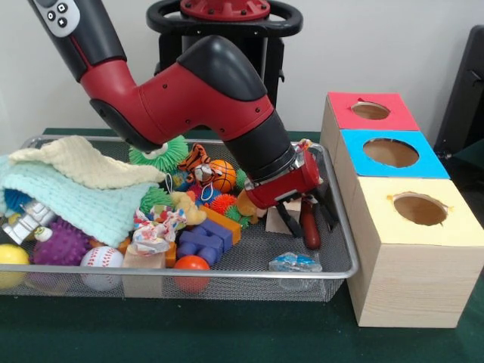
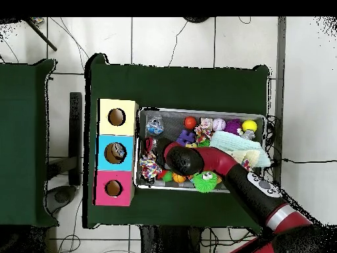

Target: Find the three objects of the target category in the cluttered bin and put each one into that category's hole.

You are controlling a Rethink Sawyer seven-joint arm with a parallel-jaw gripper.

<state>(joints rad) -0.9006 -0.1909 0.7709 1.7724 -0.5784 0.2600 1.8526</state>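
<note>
Bin (image 1: 227,272): a wire-mesh tray on the green table (image 1: 227,333), just beside the row of boxes; its left end is cut off in the front view, while the overhead view shows most of the rim (image 2: 201,110).
Arm (image 1: 204,91): red and black, reaching down into the right part of the bin; from overhead it (image 2: 217,161) covers much of the bin's middle and hides the toys beneath it.
Boxes: three wooden boxes in a row, each with one round hole, topped red (image 1: 344,106), blue (image 1: 435,162) and yellow (image 1: 378,227). Nothing can be made out inside the holes from the front.
Mint blanket (image 1: 76,200): draped over the bin's left side, with a cream cloth (image 1: 83,162) on top of it; whatever lies under them is hidden.
Gripper (image 1: 306,223): low over the mesh floor at the bin's right end. A dark red handle (image 1: 311,231) shows at its tip, but it is not being gripped.
Green spiky toy (image 1: 162,155): at the bin's back, partly behind the arm.
Purple spiky ball (image 1: 64,243): at the front left, below the blanket's edge.
Blue block (image 1: 203,242): in the middle, near the front rim.
Baseball (image 1: 100,261): against the front rim.
Orange ball (image 1: 191,266): against the front rim, right of the baseball.
Yellow ball (image 1: 11,257): cut off at the picture's left edge.
Basketball (image 1: 222,174): a small one, just beside a tiger toy (image 1: 197,160).
Clear wrapped item (image 1: 295,262): at the front right; its contents are hard to make out.
</note>
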